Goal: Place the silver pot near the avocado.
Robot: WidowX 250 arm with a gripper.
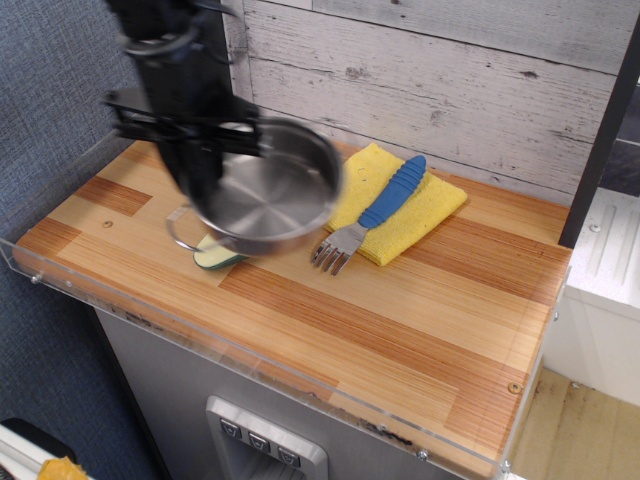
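The silver pot [268, 195] hangs in the air over the left part of the wooden table, tilted toward the camera. My gripper [203, 165] is shut on the pot's left rim and carries it. The pot covers most of the avocado [212, 256]; only its pale narrow end shows under the pot's front edge. The arm is blurred by motion.
A yellow cloth [400, 203] lies at the back middle with a blue-handled fork [371, 212] on it. A dark post stands at the back left behind the arm. A clear acrylic lip [250, 350] runs along the table's front edge.
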